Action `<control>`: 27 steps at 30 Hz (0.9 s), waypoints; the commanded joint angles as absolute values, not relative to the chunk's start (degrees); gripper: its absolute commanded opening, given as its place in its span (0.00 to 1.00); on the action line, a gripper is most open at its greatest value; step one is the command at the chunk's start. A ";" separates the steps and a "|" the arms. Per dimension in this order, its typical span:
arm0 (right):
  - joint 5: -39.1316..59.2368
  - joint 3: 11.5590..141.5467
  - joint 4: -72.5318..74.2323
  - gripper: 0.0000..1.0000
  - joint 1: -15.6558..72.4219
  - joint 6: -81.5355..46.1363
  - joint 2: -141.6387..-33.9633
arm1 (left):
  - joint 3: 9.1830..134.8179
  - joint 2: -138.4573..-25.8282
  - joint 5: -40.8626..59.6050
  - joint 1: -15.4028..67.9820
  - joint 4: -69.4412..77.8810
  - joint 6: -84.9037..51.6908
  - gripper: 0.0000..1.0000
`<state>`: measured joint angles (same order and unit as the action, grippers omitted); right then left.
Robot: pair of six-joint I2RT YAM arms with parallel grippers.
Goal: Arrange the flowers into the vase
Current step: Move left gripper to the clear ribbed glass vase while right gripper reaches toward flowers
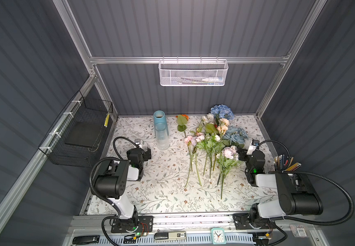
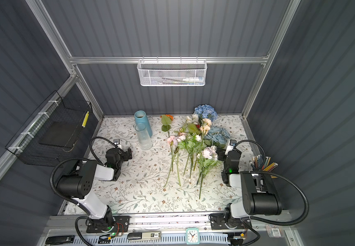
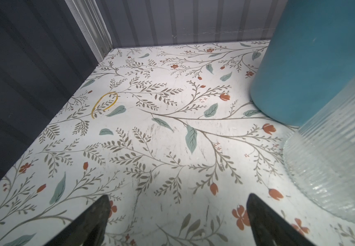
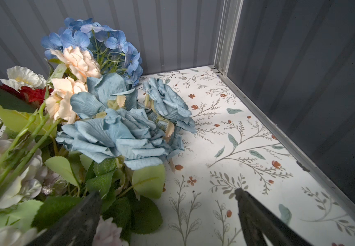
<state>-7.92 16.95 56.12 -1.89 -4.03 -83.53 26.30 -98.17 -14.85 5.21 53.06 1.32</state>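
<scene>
The flowers lie loose on the floral table, heads toward the back: a blue hydrangea [image 1: 222, 111] [image 4: 100, 40], dusty-blue roses [image 1: 235, 134] [image 4: 119, 136], peach heads [image 4: 76, 61], a pink head [image 1: 189, 139], a lilac bunch [image 1: 228, 153] and an orange head [image 1: 184, 116]. A blue vase [image 1: 160, 123] [image 3: 310, 64] stands upright at the back left, with a clear ribbed glass vase [image 1: 162, 137] [image 3: 338, 170] just in front of it. My left gripper [image 1: 147, 153] [image 3: 178, 196] is open over bare table, left of the glass vase. My right gripper [image 1: 239, 152] [image 4: 167, 191] is open beside the lilac bunch, one finger among the leaves.
A white mesh basket [image 1: 192, 73] hangs on the back wall and a black wire basket [image 1: 80, 132] on the left wall. A pencil holder [image 1: 285, 164] stands at the right table edge. A clock [image 1: 218, 235] sits on the front rail.
</scene>
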 commanded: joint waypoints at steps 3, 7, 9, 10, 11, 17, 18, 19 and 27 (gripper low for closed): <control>-6.64 17.49 57.20 0.99 -2.20 -3.48 -82.39 | 26.48 -98.34 -14.51 5.10 54.13 1.37 1.00; -7.72 17.74 52.46 0.99 -2.17 -3.86 -77.60 | 26.35 -94.74 -16.04 5.10 51.52 0.96 1.00; -7.91 18.21 49.24 0.99 -2.20 -3.94 -74.01 | 27.09 -92.02 -15.57 5.14 47.36 1.40 1.00; -8.40 18.72 47.14 0.99 -2.20 -4.17 -72.48 | 27.51 -90.93 -15.49 5.11 45.38 1.38 1.00; -9.12 19.42 44.81 0.99 -2.19 -4.39 -70.72 | 27.99 -89.49 -15.41 5.11 43.09 1.21 1.00; -9.58 29.36 21.75 0.99 -2.09 -7.41 -60.22 | 32.34 -80.33 -10.15 5.19 26.58 -1.67 1.00; -8.76 31.46 17.62 0.99 -2.01 -8.46 -59.56 | 33.68 -78.96 -8.05 5.19 23.11 -2.19 1.00; -7.89 33.52 13.58 0.99 -1.97 -9.80 -59.00 | 34.99 -77.99 -6.09 5.19 20.48 -2.84 1.00; 1.23 48.58 -10.45 0.99 1.81 -21.67 -61.08 | 39.27 -71.64 -3.08 11.71 16.62 -5.98 1.00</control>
<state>-3.33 45.04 3.55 0.54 -15.42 -59.66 37.60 -72.90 -5.28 8.45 20.32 -4.78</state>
